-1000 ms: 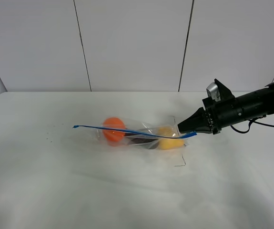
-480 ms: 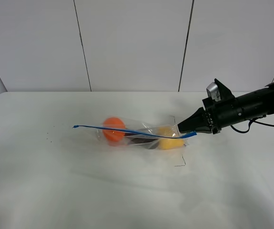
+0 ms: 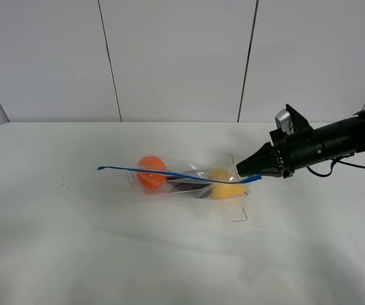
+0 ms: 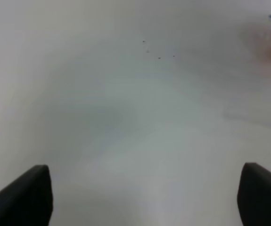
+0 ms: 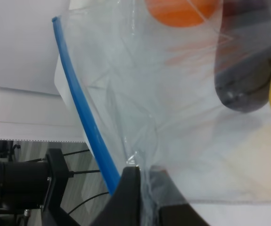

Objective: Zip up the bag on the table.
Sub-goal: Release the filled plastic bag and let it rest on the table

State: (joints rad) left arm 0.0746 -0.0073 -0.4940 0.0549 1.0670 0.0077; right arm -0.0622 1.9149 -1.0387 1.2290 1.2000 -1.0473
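ok so from the high cam we see the bag [image 3: 192, 181] lying on the table [image 3: 106, 254], roughly mid-table and a bit twd the right arm's side. It's clear crinkly plastic w/ an orange ball-ish thing [image 3: 150, 172] at the end away from the right arm, smth dark purple [image 3: 183, 187] in the middle and a yellow item [image 3: 227, 189] at the end by the arm. The blue zipper strip [image 3: 169, 173] runs the whole length, and its far tip sticks out past the orange item. The right gripper [image 3: 240, 170] comes in low from the right side, and in its wrist cam we see the jaws pinched together on the plastic film right beside the strip, so it's clamped on the bag at the yellow end. The left gripper [image 4: 144, 195] doesn't show in the high cam, but in its own cam the two dark fingers [image 4: 29, 195] stand wide apart over bare tabletop w/ nothing between them, well apart from the bag, which only peeks in at the frame edge. There are also a few tiny dark specks [image 3: 65, 185] on the table off the strip's free end, and a thin dark corner mark [image 3: 240, 216] just beside the yellow end
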